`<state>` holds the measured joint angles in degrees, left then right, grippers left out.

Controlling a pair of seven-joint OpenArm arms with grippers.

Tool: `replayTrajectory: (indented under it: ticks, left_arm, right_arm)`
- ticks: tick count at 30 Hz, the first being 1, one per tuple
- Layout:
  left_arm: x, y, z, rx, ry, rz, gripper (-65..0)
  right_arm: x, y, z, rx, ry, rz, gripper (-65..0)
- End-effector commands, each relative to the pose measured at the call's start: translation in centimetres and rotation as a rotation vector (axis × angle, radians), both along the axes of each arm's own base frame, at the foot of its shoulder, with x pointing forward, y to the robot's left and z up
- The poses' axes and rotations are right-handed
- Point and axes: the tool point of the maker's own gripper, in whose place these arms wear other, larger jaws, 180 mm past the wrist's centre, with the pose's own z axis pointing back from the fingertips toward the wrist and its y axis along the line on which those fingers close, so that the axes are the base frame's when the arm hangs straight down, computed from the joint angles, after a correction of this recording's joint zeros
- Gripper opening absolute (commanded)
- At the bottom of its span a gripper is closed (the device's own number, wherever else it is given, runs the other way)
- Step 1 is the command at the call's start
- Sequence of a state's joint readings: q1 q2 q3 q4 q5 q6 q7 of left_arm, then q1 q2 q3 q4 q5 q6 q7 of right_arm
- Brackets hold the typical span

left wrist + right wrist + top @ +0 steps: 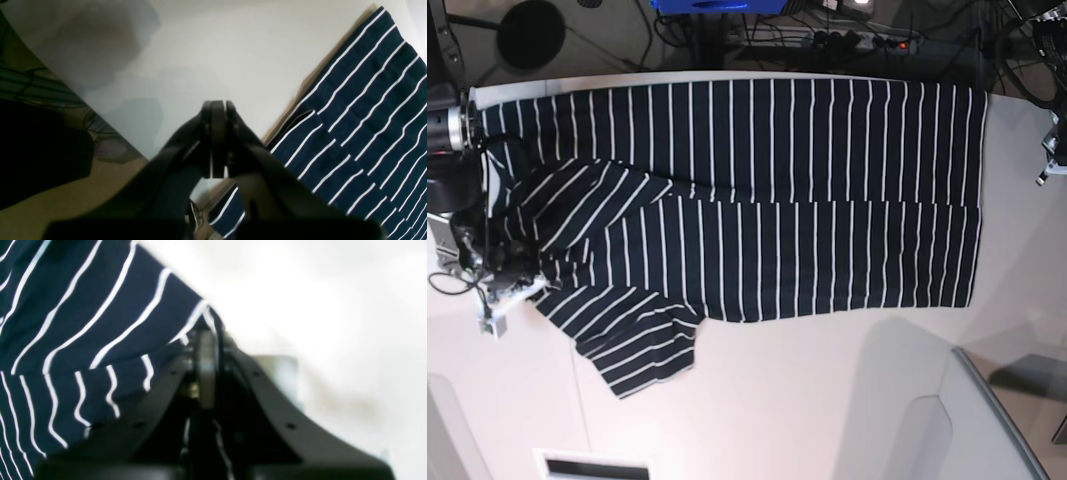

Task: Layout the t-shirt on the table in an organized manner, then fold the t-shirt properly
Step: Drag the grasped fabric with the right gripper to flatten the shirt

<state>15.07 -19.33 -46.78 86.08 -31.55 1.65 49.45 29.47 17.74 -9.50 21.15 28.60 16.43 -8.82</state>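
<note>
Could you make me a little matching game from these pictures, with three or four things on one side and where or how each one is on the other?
Things:
1. t-shirt
2. table
3. left hand
4. right hand

States:
A. shut on a fold of striped cloth
B. shut on nothing, over bare tabletop beside the cloth
C. off-white and smooth, lying under everything
D. dark with thin white stripes, spread out flat, one sleeve crumpled

Pairs: 1-D, 2-C, 3-B, 4-A
</note>
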Motion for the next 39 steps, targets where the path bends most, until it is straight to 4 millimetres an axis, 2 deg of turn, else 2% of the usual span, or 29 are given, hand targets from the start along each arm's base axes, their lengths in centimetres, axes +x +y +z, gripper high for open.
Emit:
replayTrajectory:
  ticks: [1, 2, 4, 8, 11, 15, 17, 18, 19, 20, 22, 25, 28, 30, 37, 39]
  left_arm:
    - [0.7, 0.8, 1.4, 0.037, -0.033, -0.002, -65.0]
    - [0.8, 0.7, 1.4, 0.034, -0.036, -0.001, -65.0]
    - [1.4, 0.2, 1.2, 0.031, -0.031, -0.023, -65.0]
    - [4.1, -1.1, 1.3, 0.049, -0.011, -0.130, -65.0]
    - [5.3, -1.0, 1.4, 0.047, -0.012, -0.142, -65.0]
    - [6.8, -0.8, 1.6, 0.028, -0.042, -0.126, -63.4]
    - [7.4, -0.6, 1.5, 0.012, -0.053, -0.112, -44.1]
    - [7.7, -0.5, 1.3, 0.003, -0.056, -0.104, -37.7]
    - [7.8, -0.4, 0.9, -0.011, -0.054, -0.093, -33.2]
    - [8.1, -0.3, 0.6, -0.027, -0.056, -0.081, -32.3]
    - [8.7, -0.2, 0.0, -0.059, -0.059, -0.059, -32.3]
    - [10.7, -1.0, -0.7, -0.072, -0.031, -0.102, -32.3]
    - [13.5, -2.8, -0.7, -0.025, -0.022, -0.206, -32.3]
    - [14.6, -3.6, -0.5, 0.009, -0.041, -0.248, -32.3]
    - [15.2, -4.0, -0.5, 0.022, -0.062, -0.259, -32.3]
    - [15.2, -4.1, -0.5, 0.022, -0.061, -0.261, -32.3]
  right_arm:
    - [1.6, -0.3, 1.7, -0.003, -0.041, 0.007, -64.5]
    - [1.4, 0.0, 1.7, -0.002, -0.029, 0.021, -63.3]
    - [1.3, 1.0, 2.3, 0.000, -0.028, 0.061, -64.8]
    - [1.7, 2.9, 4.5, -0.013, -0.092, 0.141, -65.0]
    - [1.5, 4.1, 5.7, -0.020, -0.097, 0.189, -65.0]
    - [0.8, 4.5, 6.6, -0.036, -0.092, 0.226, -65.0]
    - [0.5, 4.4, 7.4, -0.031, -0.120, 0.220, -65.0]
    - [0.3, 4.2, 8.0, -0.028, -0.133, 0.213, -65.0]
    - [0.0, 4.0, 8.4, -0.025, -0.141, 0.203, -65.0]
    - [-0.3, 3.8, 8.9, -0.024, -0.149, 0.198, -65.0]
    - [-1.1, 3.7, 9.8, -0.028, -0.151, 0.199, -65.0]
    - [-2.3, 4.0, 11.1, -0.041, -0.168, 0.217, -65.0]
    - [-3.9, 5.2, 11.9, -0.053, -0.175, 0.259, -65.0]
    - [-4.8, 6.0, 12.5, -0.059, -0.182, 0.286, -65.0]
    - [-7.8, 7.8, 13.6, -0.072, -0.196, 0.345, -65.0]
    - [-9.0, 8.1, 13.2, -0.070, -0.183, 0.356, -65.0]
